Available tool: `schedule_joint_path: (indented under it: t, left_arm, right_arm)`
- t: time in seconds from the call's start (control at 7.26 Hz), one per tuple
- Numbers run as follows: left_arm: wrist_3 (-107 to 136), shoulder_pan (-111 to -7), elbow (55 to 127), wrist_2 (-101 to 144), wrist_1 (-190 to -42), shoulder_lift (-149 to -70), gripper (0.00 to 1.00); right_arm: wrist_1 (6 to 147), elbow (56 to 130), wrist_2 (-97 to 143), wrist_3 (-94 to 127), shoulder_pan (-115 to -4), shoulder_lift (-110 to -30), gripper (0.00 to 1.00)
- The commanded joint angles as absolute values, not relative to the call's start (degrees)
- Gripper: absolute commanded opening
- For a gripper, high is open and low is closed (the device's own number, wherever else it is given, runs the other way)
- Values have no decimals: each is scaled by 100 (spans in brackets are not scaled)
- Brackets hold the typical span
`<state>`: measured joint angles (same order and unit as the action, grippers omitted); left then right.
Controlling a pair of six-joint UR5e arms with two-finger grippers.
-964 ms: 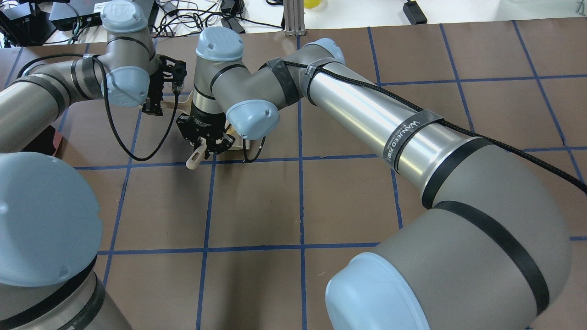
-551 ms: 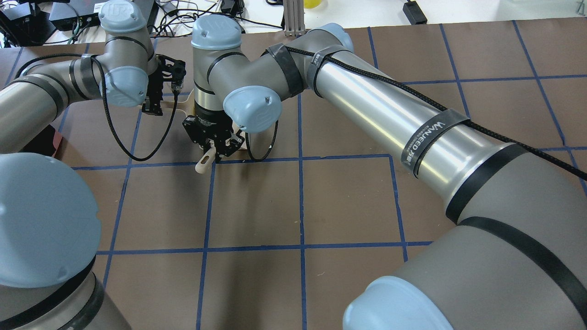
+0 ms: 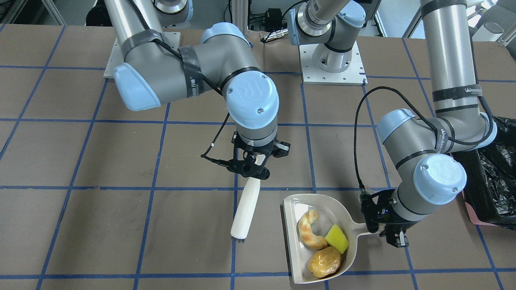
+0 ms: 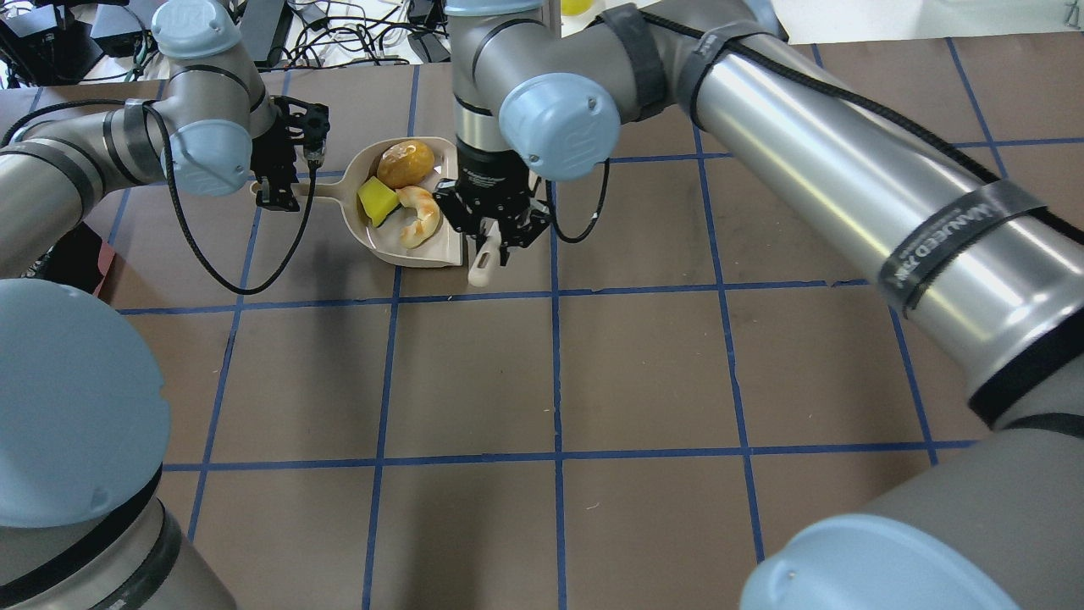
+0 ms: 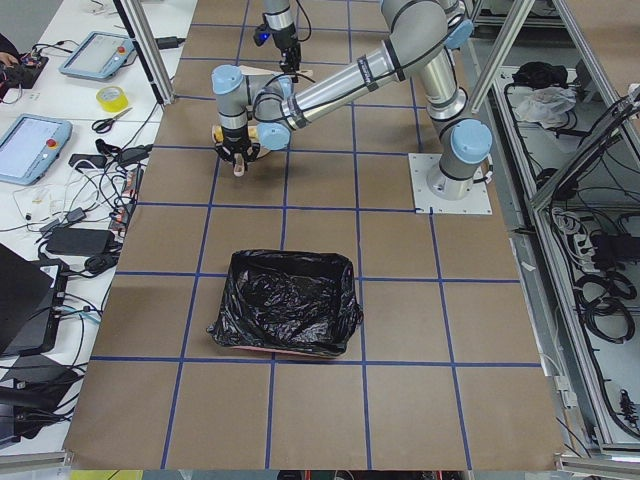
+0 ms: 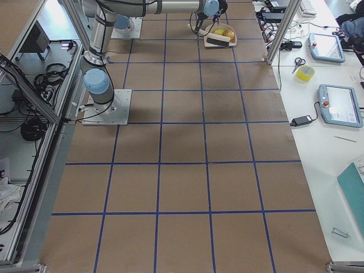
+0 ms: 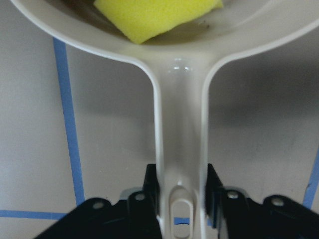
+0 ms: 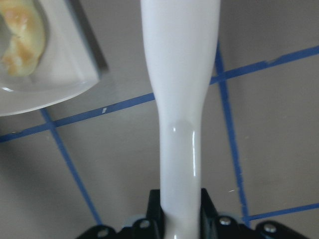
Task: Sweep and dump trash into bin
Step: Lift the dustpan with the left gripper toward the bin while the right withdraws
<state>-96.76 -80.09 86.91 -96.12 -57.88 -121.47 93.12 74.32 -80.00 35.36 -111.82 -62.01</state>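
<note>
All three bits of trash sat in the beige dustpan [image 3: 293,210]: croissant [image 3: 308,234], potato lump [image 3: 324,262] and yellow sponge [image 3: 337,239], with the left gripper [image 3: 383,233] pinching the pan's handle just beside them. The right gripper [image 3: 252,166] was clamped on the white-handled brush [image 3: 246,209], which lay near the pan's open edge. The black-lined bin [image 3: 494,177] stood apart, past the left arm.

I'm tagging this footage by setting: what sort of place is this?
Probably a robotics lab or test cell: a robot arm is bolted to a table marked with a blue tape grid, and teach pendants lie on a white side bench.
</note>
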Motion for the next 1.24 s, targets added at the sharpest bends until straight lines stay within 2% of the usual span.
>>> schedule_joint_path:
  t: [0.0, 0.28, 0.69, 1.1]
  left_arm:
    - [-9712, -7710, 8605, -9450, -5888, -12067, 0]
    - [-9869, -7166, 8299, -9124, -6377, -11989, 0]
    - [-11103, -6016, 7140, -8991, -7704, -11979, 0]
    - [-13020, -4478, 6391, -8965, -8296, -12216, 0]
  right_arm:
    - [9272, 8354, -8402, 2159, -10331, -6940, 0]
    - [9124, 8595, -8656, 1060, -9339, -7250, 0]
    - [9122, 8840, -8814, -749, -7949, -7242, 0]
    - [10226, 9507, -9351, -1816, -7324, -7198, 0]
